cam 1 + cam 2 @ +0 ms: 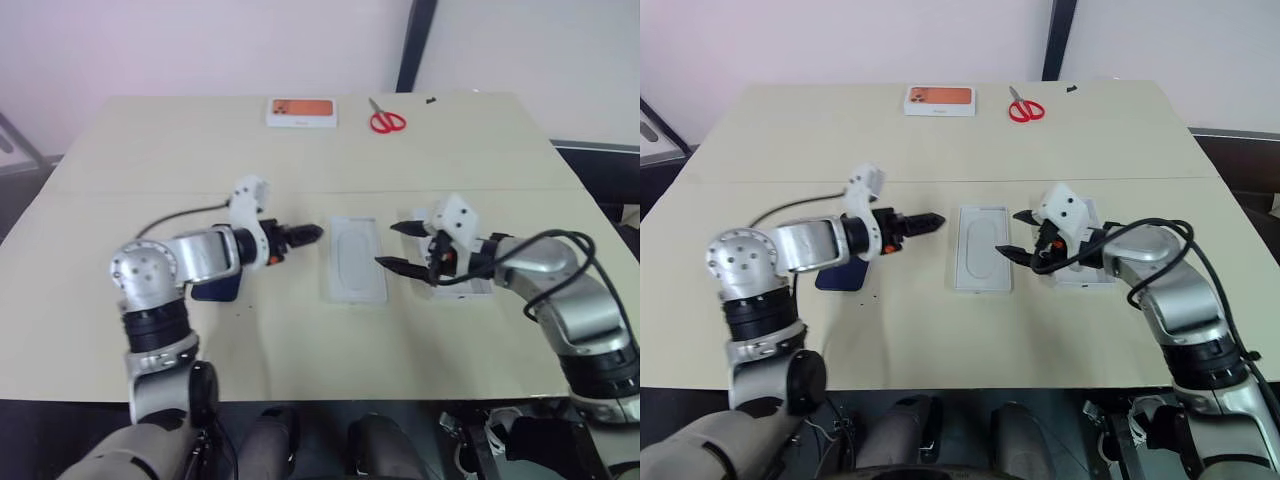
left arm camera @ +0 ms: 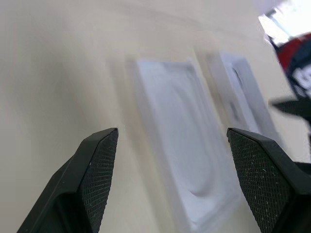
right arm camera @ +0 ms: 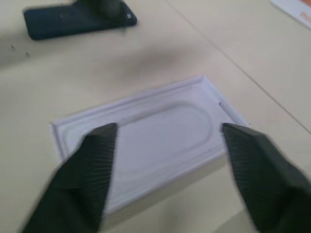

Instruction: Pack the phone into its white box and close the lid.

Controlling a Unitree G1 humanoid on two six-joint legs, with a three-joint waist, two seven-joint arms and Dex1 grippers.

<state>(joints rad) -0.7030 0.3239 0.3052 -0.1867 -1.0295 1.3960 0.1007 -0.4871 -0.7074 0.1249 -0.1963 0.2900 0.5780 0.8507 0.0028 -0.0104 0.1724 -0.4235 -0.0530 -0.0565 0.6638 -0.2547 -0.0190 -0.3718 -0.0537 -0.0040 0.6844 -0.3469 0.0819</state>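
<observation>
Left gripper [image 1: 312, 233] hangs over the table [image 1: 150, 160], pointing toward the middle. From my head cameras its fingers look nearly together, but the left wrist view settles it: the two black pads stand wide apart with nothing between them. Right gripper [image 1: 390, 246] faces it from the other side, its fingers spread and empty too.

Behind the left gripper, tucked under that forearm, lies the phone [image 1: 215, 290], flat on the table. The head views give me just a dark blue corner of it. The right wrist view shows nearly its whole length [image 3: 77, 22], and there its long axis runs parallel to the white piece in front of it. I cannot tell which end carries the cameras.

Between the two grippers lies what I take for the lid [image 1: 355, 260], inside up, pale, with a rounded outline pressed into it. Its long axis runs straight away from me. Neither gripper touches it.

Just beneath the right gripper's wrist sits the white box [image 1: 1087, 276], mostly hidden by the arm in the head views. The left wrist view shows it [image 2: 238, 92] side by side with the lid, same heading, greyer inside.

Far beyond both grippers, near the table's back edge, are a white box with orange print [image 1: 301, 112] and red scissors [image 1: 387, 121].
</observation>
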